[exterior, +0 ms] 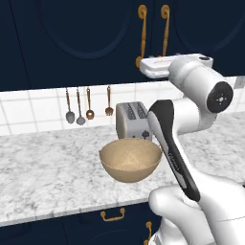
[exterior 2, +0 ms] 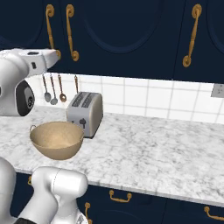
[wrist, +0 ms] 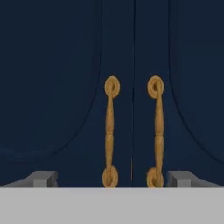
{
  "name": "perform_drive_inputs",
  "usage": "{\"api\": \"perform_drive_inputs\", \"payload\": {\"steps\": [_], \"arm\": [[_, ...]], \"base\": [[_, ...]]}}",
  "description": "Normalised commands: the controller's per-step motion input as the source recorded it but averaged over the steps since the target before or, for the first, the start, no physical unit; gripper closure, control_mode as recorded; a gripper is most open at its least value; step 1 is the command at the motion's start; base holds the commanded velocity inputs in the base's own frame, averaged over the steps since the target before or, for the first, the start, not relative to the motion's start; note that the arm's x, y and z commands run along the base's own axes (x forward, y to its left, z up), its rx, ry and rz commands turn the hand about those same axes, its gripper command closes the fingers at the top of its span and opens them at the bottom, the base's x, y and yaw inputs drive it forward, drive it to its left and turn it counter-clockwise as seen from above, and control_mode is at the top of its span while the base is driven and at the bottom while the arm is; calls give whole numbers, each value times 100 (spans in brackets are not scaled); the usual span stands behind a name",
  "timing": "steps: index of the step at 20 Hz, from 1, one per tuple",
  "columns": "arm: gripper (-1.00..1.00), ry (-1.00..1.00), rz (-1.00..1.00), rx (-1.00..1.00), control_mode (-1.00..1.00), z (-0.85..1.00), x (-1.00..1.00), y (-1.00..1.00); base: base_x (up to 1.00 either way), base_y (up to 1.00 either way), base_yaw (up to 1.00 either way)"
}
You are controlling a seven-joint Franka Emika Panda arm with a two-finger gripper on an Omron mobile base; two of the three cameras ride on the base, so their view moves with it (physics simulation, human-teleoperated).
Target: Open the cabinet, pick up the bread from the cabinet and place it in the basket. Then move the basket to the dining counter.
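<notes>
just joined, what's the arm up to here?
The arm has its pincer open and aimed at the closed cabinet, lined up with the two brass handles at the door seam. It holds nothing yet and the doors are still shut, so the bread is hidden. The basket sits empty on the marble counter in front of the toaster.

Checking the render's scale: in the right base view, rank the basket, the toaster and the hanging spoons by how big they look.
1. basket: widest.
2. toaster: narrower, though it sits farther back, so the gap is unsure.
3. hanging spoons: thinnest, farthest, against the tiles.
</notes>
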Motion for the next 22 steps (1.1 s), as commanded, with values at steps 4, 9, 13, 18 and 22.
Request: {"api": "perform_drive_inputs", "payload": {"steps": [4, 9, 13, 18, 22], "arm": [[-100, -20, 0, 0, -100, -27, 6, 8], [-100, -2, 0, 0, -100, -4, 81, 17], [-100, -1, -2, 0, -100, -1, 91, 29], [-100, 0, -5, 4, -100, 1, 60, 0], [-100, 0, -2, 4, -100, 6, 26, -1]], "base": [[0, 0, 0], [0, 0, 0], [0, 0, 0], [0, 0, 0], [0, 0, 0]]}}
